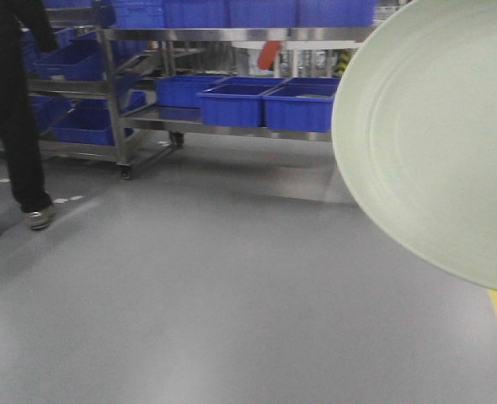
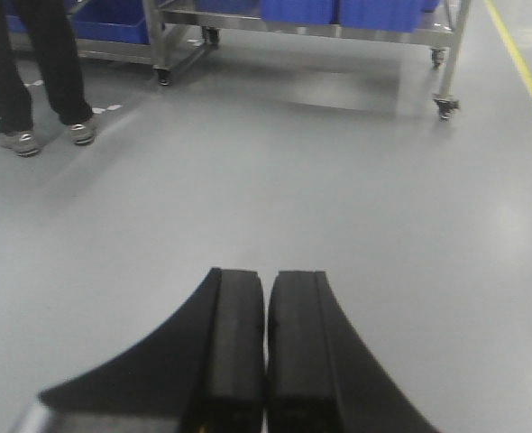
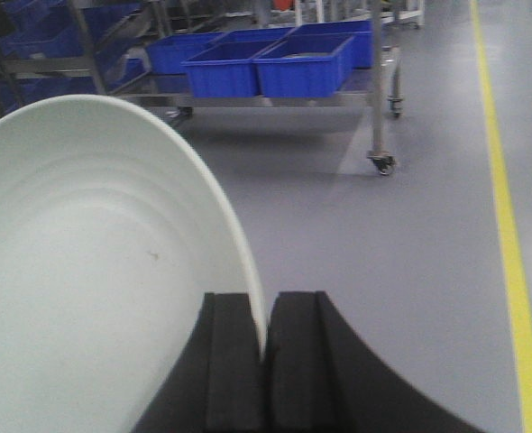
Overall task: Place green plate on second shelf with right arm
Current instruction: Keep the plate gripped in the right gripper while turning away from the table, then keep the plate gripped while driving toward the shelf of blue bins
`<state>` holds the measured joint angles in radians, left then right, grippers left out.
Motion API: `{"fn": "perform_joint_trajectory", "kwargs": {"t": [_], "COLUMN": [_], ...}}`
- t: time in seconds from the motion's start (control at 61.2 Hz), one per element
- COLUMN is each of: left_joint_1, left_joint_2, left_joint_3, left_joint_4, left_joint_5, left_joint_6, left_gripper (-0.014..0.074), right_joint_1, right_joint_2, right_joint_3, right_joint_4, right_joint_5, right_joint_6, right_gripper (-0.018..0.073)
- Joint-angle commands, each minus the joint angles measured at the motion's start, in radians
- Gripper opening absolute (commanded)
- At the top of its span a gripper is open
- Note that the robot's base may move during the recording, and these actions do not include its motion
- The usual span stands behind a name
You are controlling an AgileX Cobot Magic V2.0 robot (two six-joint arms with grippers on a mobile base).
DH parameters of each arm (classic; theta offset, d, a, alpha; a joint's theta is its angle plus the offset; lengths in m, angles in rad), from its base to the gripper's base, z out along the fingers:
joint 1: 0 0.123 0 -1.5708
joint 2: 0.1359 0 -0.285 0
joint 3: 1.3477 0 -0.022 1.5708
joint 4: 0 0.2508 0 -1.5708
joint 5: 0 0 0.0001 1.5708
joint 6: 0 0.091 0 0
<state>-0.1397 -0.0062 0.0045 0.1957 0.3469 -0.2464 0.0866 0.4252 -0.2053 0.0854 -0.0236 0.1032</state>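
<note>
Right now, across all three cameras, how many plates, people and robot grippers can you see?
Plates: 1, the green plate
People: 1, the person standing by the racks
Grippers: 2, the left gripper and the right gripper
Total: 4

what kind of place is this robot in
Probably a warehouse or factory floor: wheeled steel racks loaded with blue plastic bins, and a grey coated floor with a yellow lane line.

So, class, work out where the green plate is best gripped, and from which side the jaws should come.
Grip the green plate at its thin upturned rim, coming edge-on from outside. It is shallow and wide, so only the rim fits between jaws. The right gripper pinches it just so.
</note>
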Motion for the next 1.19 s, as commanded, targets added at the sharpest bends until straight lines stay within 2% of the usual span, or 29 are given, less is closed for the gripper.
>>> {"fn": "perform_joint_trajectory", "kwargs": {"t": [0.0, 1.176], "left_joint_1": [-0.007, -0.007], "left_joint_2": [-0.022, -0.022], "left_joint_3": [0.032, 0.032], "left_joint_4": [0.004, 0.004], "left_joint_5": [-0.068, -0.068], "left_joint_6": [0.001, 0.001], "left_gripper": [0.0124, 0.0124], "right_joint_1": [-0.006, -0.006], "right_joint_2": [0.0, 0.0], "right_joint_3": [-0.034, -0.034], "right_joint_4": [0.001, 0.001], "right_joint_5": [-0.113, -0.113], "right_joint_6": [0.001, 0.001], "right_gripper": [0.0049, 0.0049]}}
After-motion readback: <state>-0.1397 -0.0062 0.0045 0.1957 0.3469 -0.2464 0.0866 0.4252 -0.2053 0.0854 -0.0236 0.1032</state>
